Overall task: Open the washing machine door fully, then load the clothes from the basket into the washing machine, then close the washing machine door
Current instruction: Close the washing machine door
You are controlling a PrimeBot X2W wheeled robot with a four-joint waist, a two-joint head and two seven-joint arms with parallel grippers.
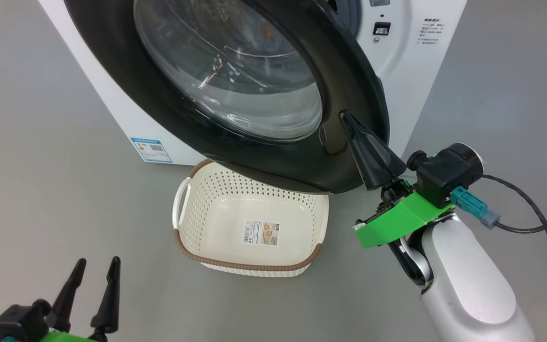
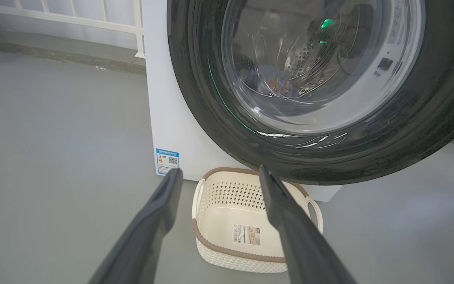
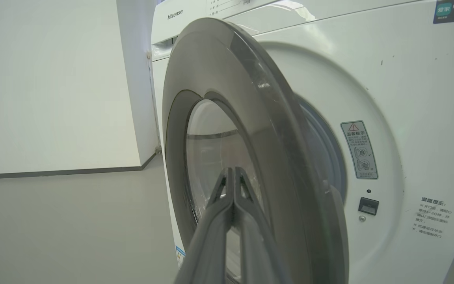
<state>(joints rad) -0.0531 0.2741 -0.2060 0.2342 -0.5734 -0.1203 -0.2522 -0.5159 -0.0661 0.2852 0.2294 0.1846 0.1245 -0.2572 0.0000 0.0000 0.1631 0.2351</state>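
At the lower left of my head view, my left gripper (image 1: 99, 260) hangs over the grey floor (image 1: 41, 166) with its fingers spread wide, holding nothing. To its right the basket (image 1: 249, 267) stands empty on the floor, just before the washing machine (image 1: 409, 80), its far rim under the lower edge of the washing machine door (image 1: 344, 80). That door stands ajar. Through its glass the clothes (image 2: 273, 84) lie in the steel drum (image 2: 306, 59). Farther right, my right gripper (image 1: 344, 114) has its fingers pressed together, grasping nothing, tip against the door's black rim.
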